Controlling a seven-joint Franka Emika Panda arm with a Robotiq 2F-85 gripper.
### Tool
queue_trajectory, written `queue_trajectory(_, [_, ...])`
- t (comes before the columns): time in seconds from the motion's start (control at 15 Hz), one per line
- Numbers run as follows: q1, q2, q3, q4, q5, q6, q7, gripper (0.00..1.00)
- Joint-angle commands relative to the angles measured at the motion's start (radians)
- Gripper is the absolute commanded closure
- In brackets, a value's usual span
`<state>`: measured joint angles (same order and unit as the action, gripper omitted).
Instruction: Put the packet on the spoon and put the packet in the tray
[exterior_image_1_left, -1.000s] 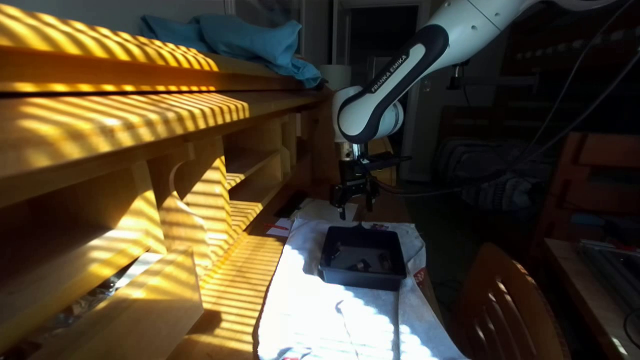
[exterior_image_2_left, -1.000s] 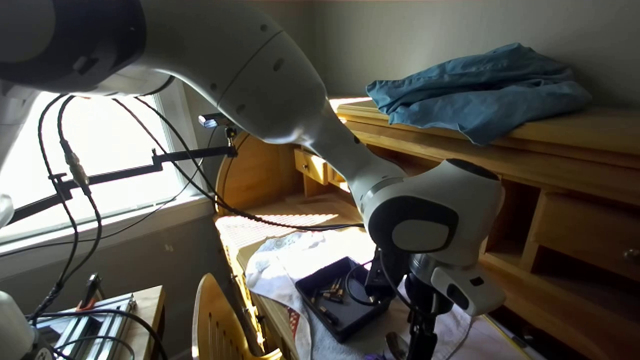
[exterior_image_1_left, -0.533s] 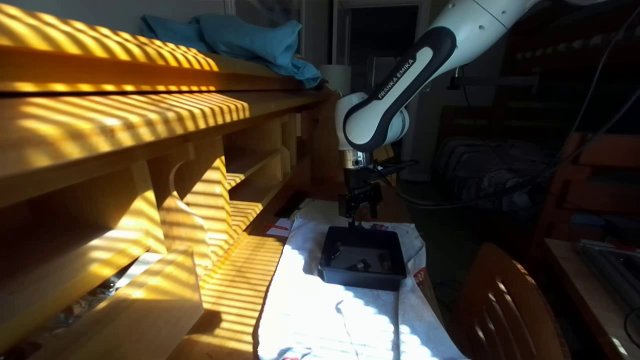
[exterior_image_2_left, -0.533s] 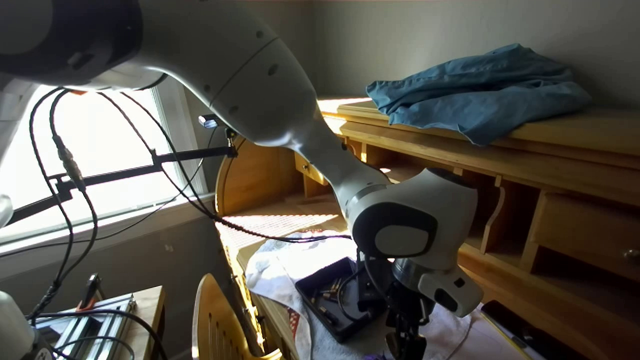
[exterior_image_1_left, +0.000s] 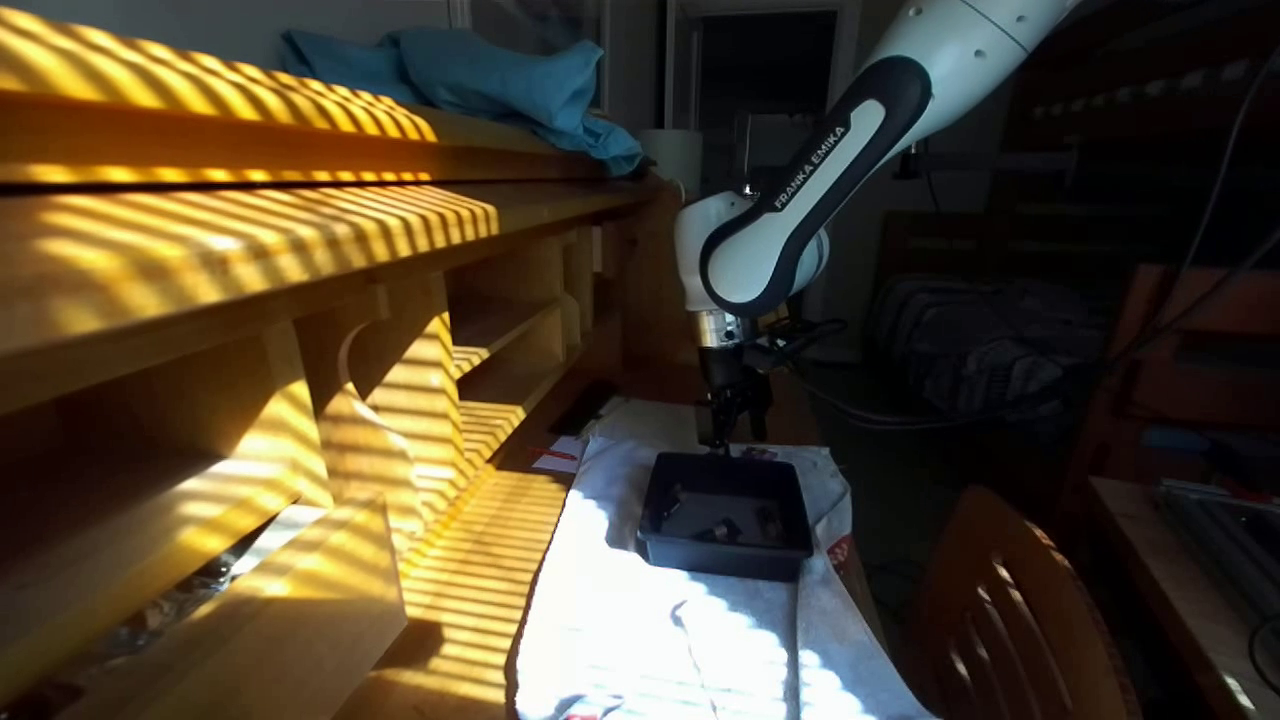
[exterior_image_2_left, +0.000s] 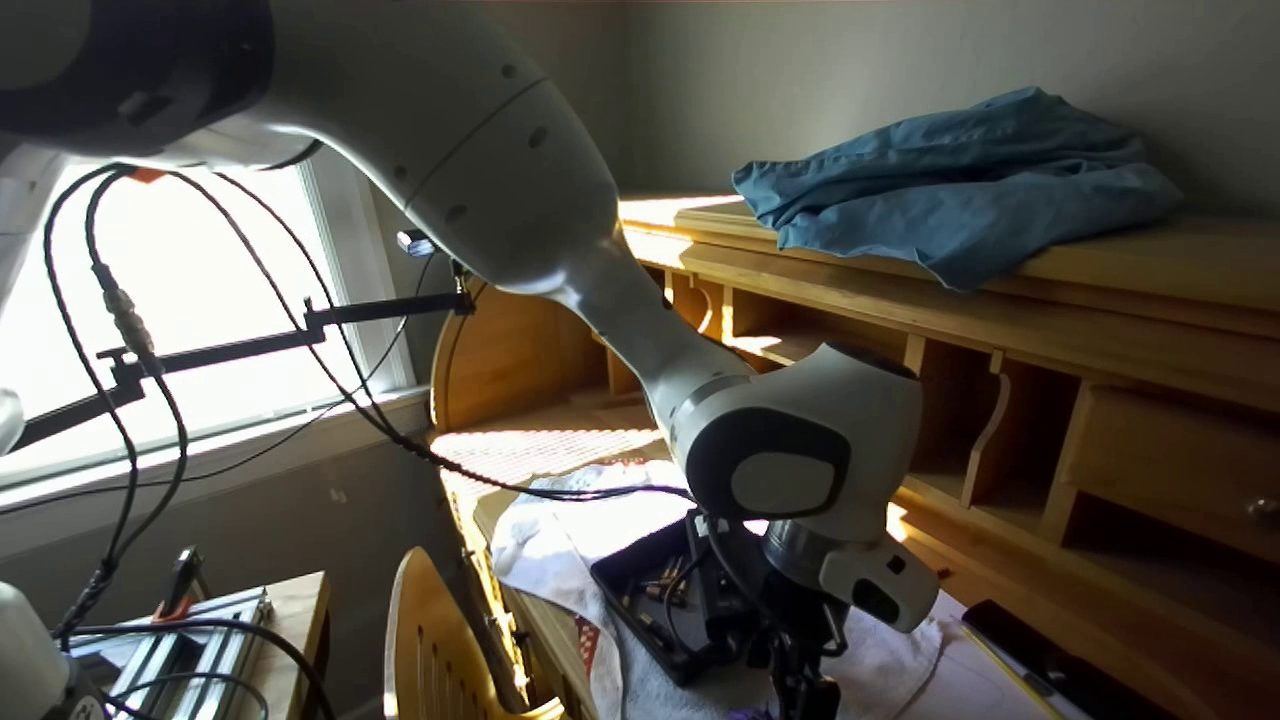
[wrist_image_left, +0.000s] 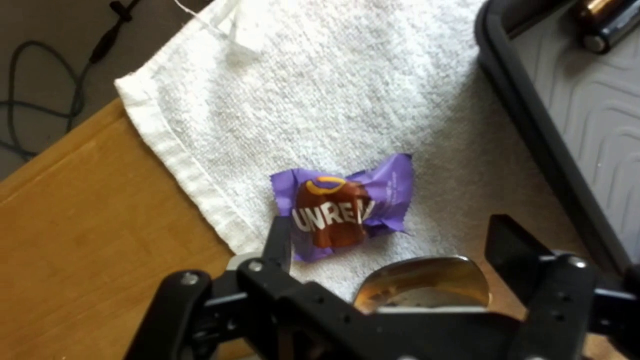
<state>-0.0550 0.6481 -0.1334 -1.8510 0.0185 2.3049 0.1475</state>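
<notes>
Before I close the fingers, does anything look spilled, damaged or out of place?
Nothing looks spilled or damaged. Slightly odd: black-and-copper cylindrical batteries lie scattered in the dark rectangular tray, where the purple wrapped packet belongs.

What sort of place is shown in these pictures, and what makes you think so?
Probably a room in a home, perhaps a study: it has a large yellow-brown wooden writing desk, a slotted brown wooden chair close to the desk, and a bright, pale-framed rectangular window.
</notes>
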Motion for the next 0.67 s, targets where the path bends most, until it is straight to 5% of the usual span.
queue_trajectory(0.0, [0.017, -0.029, -0.013, -0.045, -0.065, 0.009, -0.001, 0.00])
queue_trajectory(0.27, [0.025, -0.017, -0.020, -0.041, -0.104, 0.013, 0.006, 0.04])
queue_trajectory(0.33, [0.026, -0.014, -0.021, -0.039, -0.110, 0.013, 0.007, 0.19])
queue_trajectory(0.6, [0.030, 0.001, -0.027, -0.035, -0.126, 0.016, 0.013, 0.50])
